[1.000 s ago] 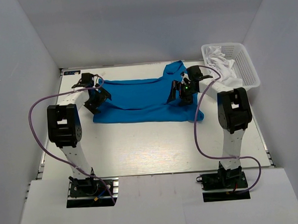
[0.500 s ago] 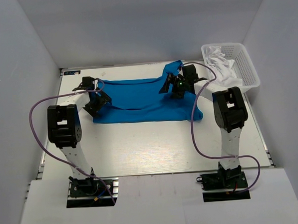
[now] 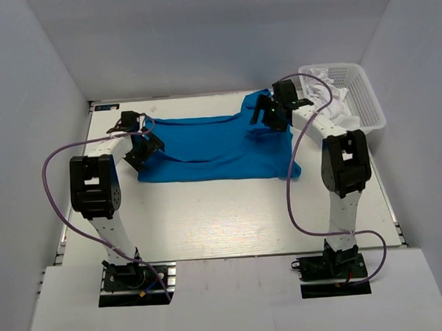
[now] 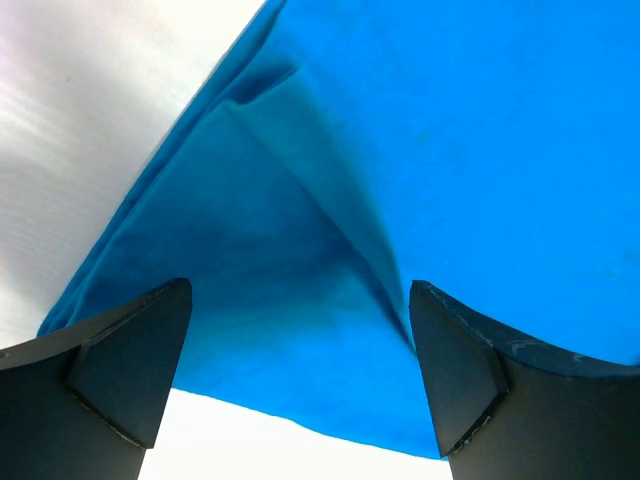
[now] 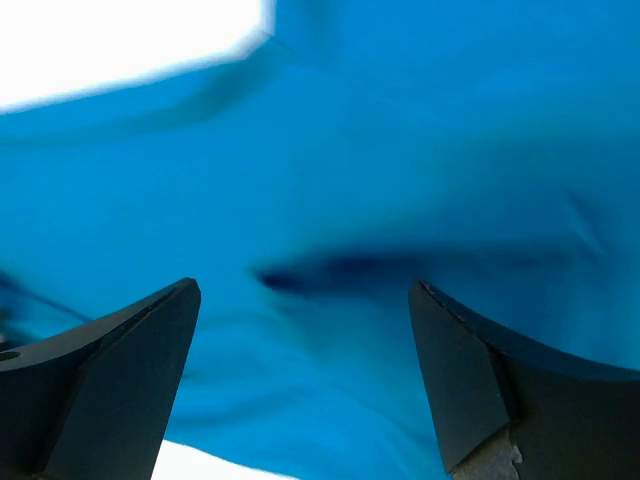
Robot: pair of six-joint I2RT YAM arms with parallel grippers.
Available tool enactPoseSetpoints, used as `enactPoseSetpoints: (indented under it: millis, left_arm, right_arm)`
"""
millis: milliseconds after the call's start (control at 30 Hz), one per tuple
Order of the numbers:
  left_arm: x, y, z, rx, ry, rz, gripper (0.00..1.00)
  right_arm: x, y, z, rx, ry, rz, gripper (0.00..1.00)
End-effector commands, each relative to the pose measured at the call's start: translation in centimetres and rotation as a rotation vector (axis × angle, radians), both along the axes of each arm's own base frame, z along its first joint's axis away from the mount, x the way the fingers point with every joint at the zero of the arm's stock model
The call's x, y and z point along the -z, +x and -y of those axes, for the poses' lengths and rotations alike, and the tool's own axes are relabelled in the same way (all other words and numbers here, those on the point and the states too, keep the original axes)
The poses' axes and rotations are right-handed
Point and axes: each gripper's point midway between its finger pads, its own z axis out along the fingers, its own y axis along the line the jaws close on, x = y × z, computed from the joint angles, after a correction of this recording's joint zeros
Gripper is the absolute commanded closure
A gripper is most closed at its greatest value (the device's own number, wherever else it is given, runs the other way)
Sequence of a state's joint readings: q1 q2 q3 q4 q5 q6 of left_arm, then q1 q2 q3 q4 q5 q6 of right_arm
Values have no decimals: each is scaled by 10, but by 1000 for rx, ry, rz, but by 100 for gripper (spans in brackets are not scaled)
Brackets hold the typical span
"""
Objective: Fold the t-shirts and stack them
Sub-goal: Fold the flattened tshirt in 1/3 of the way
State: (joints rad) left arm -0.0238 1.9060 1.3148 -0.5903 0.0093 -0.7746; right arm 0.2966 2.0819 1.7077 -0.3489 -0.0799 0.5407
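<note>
The white tabletop [image 3: 209, 218] carries one blue t-shirt [image 3: 205, 148], laid out sideways as a long band across the far half, well apart from the near edge where the arms are bolted. A crease runs along its length, so it looks as though a first lengthwise fold is in, though the cloth is not yet neat: at the far right end a part bunches up, and a corner trails toward the near right. At the far right corner stands a white basket [image 3: 370, 102] holding a crumpled white t-shirt [image 3: 328, 86]; whether more lie beneath it cannot be told. No folded pile is to be seen anywhere, so the task seems to be at an early stage: the blue shirt needs its remaining folds and a place to rest, and what sits in the basket is not yet unpacked, folded or stacked. The left gripper [image 3: 142, 147] hangs over the left end of the blue shirt with its jaws spread wide and nothing between them; its wrist view shows a raised pleat of cloth just below. The right gripper [image 3: 266, 115] is over the bunched far right end, jaws likewise wide apart and empty, its wrist view blurred but filled with blue cloth.
</note>
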Motion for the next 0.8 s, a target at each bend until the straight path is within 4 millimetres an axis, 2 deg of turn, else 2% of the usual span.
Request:
enactPoseSetpoints:
  millis: [0,33,67,100,133,167,200,233,267,300,333,467,600,633,700,767]
  left_arm:
    - [-47,31,7,37,-20,158,0]
    - [-42,33,9,50,-25,147,0]
    - [-50,39,11,55,-33,169,0]
    - [-47,41,13,61,-44,163,0]
    - [-51,43,16,71,-60,172,0]
    - [-47,45,18,75,-68,171,0]
    - [-47,49,18,76,-68,181,0]
    - [-47,49,20,81,-77,181,0]
    - [-45,51,24,90,-78,187,0]
    - [-40,53,24,90,-78,182,0]
    - [-36,53,24,90,-78,173,0]
    - [-24,64,28,99,-94,162,0]
    - [-18,72,30,95,-107,158,0]
    - [-25,79,27,88,-93,178,0]
    - [-19,80,24,65,-81,156,0]
    - [-21,80,19,36,-58,151,0]
  right_arm:
    - [3,-42,42,11,-177,-50,10]
    - [-7,-48,40,-6,-164,-32,10]
    - [-6,-53,43,-25,-175,-32,10]
    - [-8,-63,44,-30,-176,-35,10]
    - [1,-77,35,-83,-135,-73,10]
    - [3,-81,32,-100,-119,-78,10]
    - [16,-97,34,-118,-111,-118,10]
    - [17,-101,29,-138,-74,-123,10]
    - [27,-111,29,-138,-68,-149,10]
    - [22,-110,28,-133,-46,-129,10]
    - [30,-119,29,-133,-48,-153,10]
    - [25,-125,30,-135,-37,-143,10]
    - [30,-127,34,-131,-34,-162,10]
    - [35,-128,34,-131,-37,-177,10]
    - [39,-127,40,-111,-48,-191,10]
    - [52,-128,54,-65,-89,-236,10]
